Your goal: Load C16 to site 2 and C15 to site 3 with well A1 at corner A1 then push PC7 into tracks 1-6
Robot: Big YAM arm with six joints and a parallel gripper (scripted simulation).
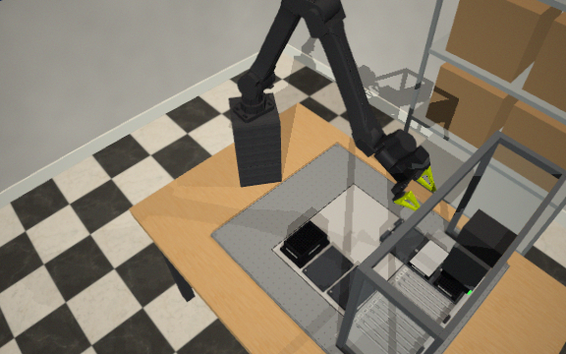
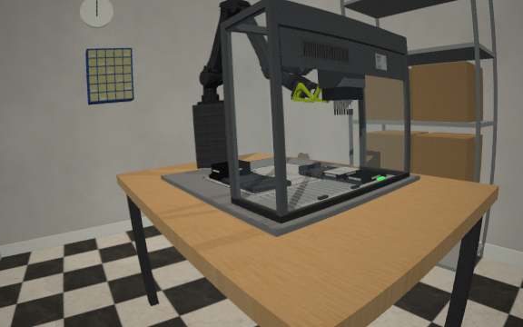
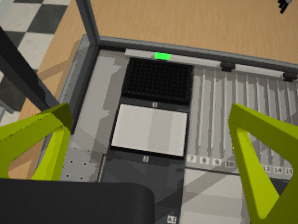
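The plate carrier PC7 (image 3: pixel 149 129) lies in the leftmost tracks of the rails, its far end against the stop bar. The lamp (image 3: pixel 161 56) behind it glows green; it also shows in the top view (image 1: pixel 470 292) and the exterior view (image 2: pixel 380 178). A white plate (image 3: pixel 149 129) sits on the middle site and a black plate (image 3: pixel 162 82) on the far site. The site by the handle (image 3: pixel 143 176) is bare. The black deep-well block C51 (image 1: pixel 305 241) stands on nest S1. My gripper (image 1: pixel 413 189) is open and empty, high above the carrier's handle end (image 3: pixel 149 156).
Nests S2 (image 1: pixel 329 267) and S3 (image 1: pixel 347 290) are bare dark pads. The instrument's grey frame (image 1: pixel 460 197) surrounds the rails; one post stands close to my fingers. The pipetting head (image 2: pixel 340 95) hangs under the frame's roof. A shelf with boxes (image 1: pixel 509 74) stands behind.
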